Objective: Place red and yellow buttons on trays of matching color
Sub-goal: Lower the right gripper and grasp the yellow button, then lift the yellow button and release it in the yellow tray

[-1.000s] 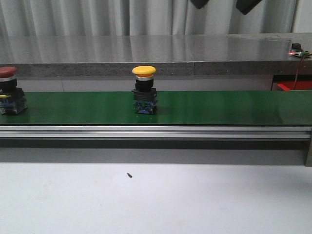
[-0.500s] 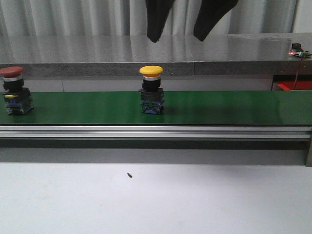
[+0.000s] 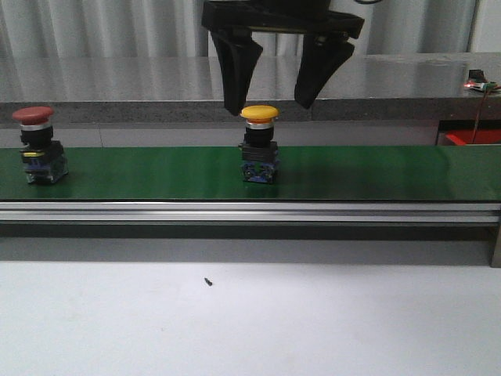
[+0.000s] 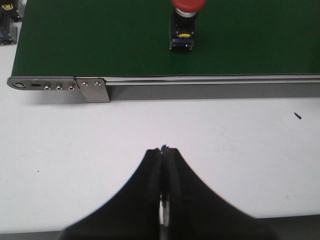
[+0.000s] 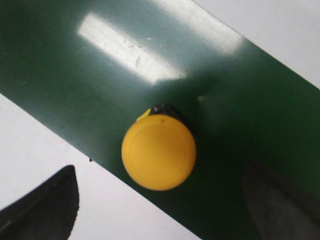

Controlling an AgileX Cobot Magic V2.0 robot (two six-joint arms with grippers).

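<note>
I have the right hand (image 3: 268,100) spread wide just above the yellow button (image 3: 260,144), which stands on the green belt (image 3: 376,172). Next I must drop straight and clamp its cap. The left hand (image 4: 162,151) is clenched, empty; the red button (image 3: 39,144) waits.

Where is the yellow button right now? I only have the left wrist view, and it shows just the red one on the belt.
Observer: The yellow button stands upright on the green belt, to the right of the red button in the front view.
Operator: Is the right end effector near it?
Observer: Yes. The right end effector hangs open above it, one finger on either side of the cap, with clear gaps showing in the right wrist view.
</note>
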